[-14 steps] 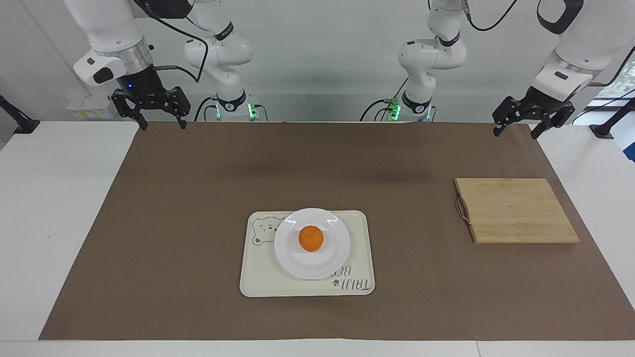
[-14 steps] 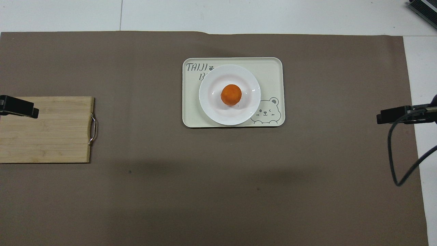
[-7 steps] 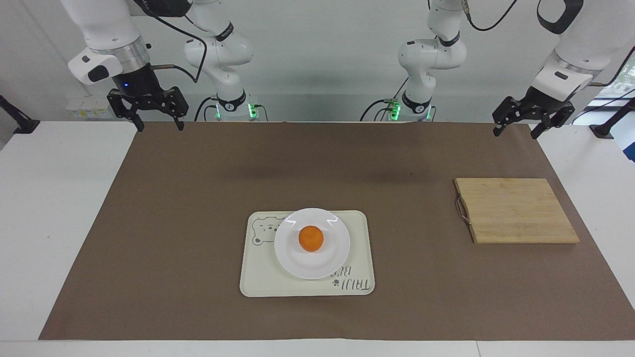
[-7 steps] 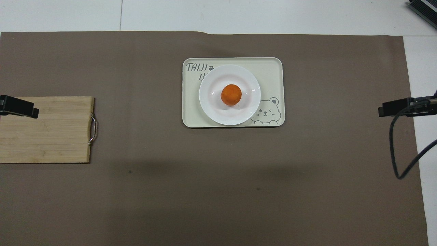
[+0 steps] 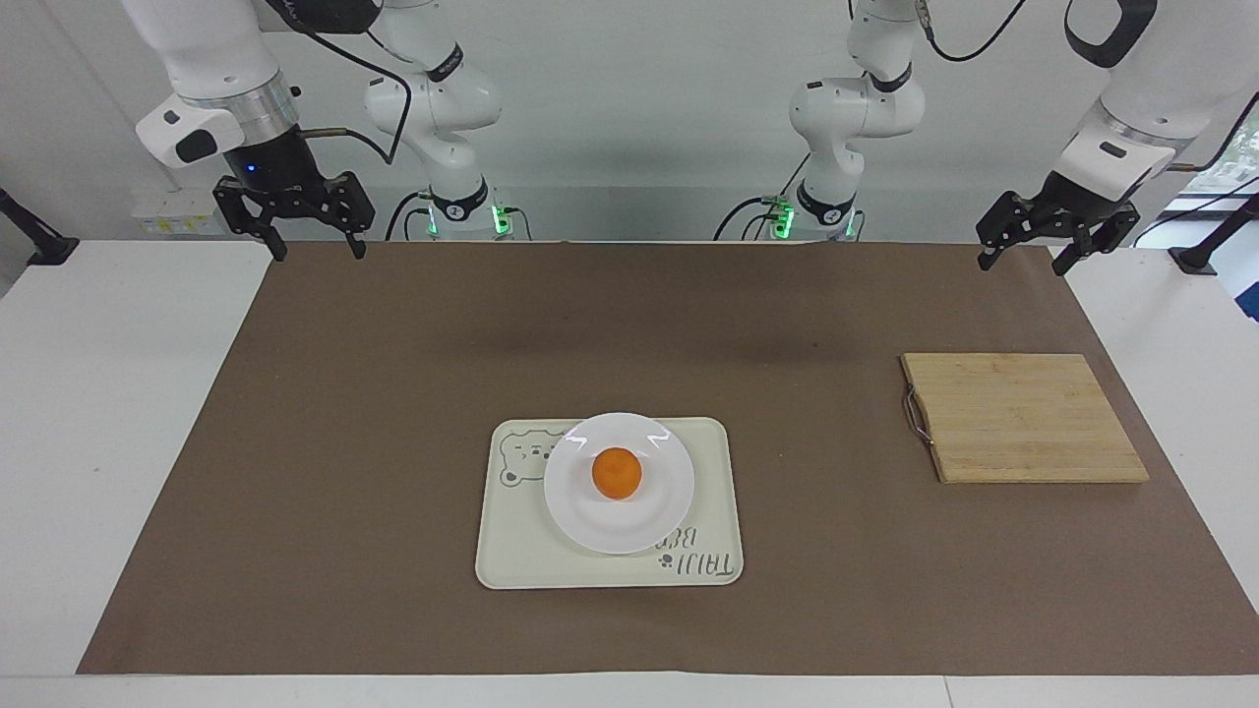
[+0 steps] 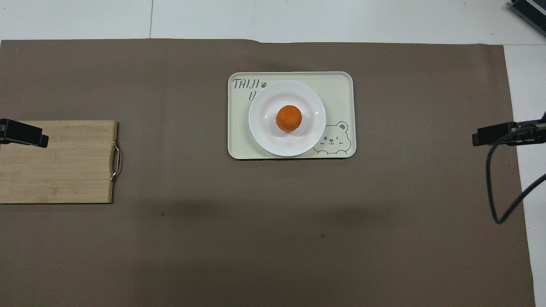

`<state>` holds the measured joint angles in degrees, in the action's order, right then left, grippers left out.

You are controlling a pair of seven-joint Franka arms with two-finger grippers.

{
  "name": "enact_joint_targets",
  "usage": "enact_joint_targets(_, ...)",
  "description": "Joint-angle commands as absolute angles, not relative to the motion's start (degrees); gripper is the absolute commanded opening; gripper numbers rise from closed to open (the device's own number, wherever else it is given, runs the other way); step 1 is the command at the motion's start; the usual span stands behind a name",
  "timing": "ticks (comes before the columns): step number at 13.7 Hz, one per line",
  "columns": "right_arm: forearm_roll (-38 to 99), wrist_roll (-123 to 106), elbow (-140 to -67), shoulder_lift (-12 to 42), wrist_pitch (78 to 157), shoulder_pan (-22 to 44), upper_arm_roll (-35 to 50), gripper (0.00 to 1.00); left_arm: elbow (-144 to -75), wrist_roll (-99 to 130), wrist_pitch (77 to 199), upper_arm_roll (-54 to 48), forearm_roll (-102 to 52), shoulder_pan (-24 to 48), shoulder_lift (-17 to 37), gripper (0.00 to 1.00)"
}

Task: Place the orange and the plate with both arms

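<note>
The orange (image 5: 617,472) sits in the middle of the white plate (image 5: 649,513); both also show in the overhead view, the orange (image 6: 288,118) on the plate (image 6: 264,132). The plate rests on a cream bear tray (image 5: 511,551). My right gripper (image 5: 320,251) hangs open and empty above the mat's corner nearest the robots at the right arm's end. My left gripper (image 5: 1023,264) hangs open and empty above the matching corner at the left arm's end. Both are well away from the plate. Only their tips show in the overhead view, the left (image 6: 23,133) and the right (image 6: 490,136).
A bamboo cutting board (image 5: 1023,418) with a metal handle lies on the brown mat toward the left arm's end; it also shows in the overhead view (image 6: 55,162). The tray (image 6: 341,85) lies mid-table, farther from the robots than the board.
My right gripper has barely moved. The left gripper, orange and plate have not moved.
</note>
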<state>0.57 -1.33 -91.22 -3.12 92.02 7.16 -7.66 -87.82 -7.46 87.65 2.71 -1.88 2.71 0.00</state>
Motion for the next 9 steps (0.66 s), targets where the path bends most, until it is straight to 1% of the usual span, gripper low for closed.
enact_joint_targets(1, -0.4, -1.0, -91.1, -3.1, 91.6, 6.7, -7.3, 1.00, -86.7, -8.0, 86.7, 2.7, -1.4, 2.6, 0.4, 1.00)
enact_joint_targets(9, -1.4, -1.1, -91.4, -3.2, 91.6, 6.6, -7.4, 1.00, -86.7, -8.0, 86.7, 2.7, -1.4, 2.6, 0.4, 1.00)
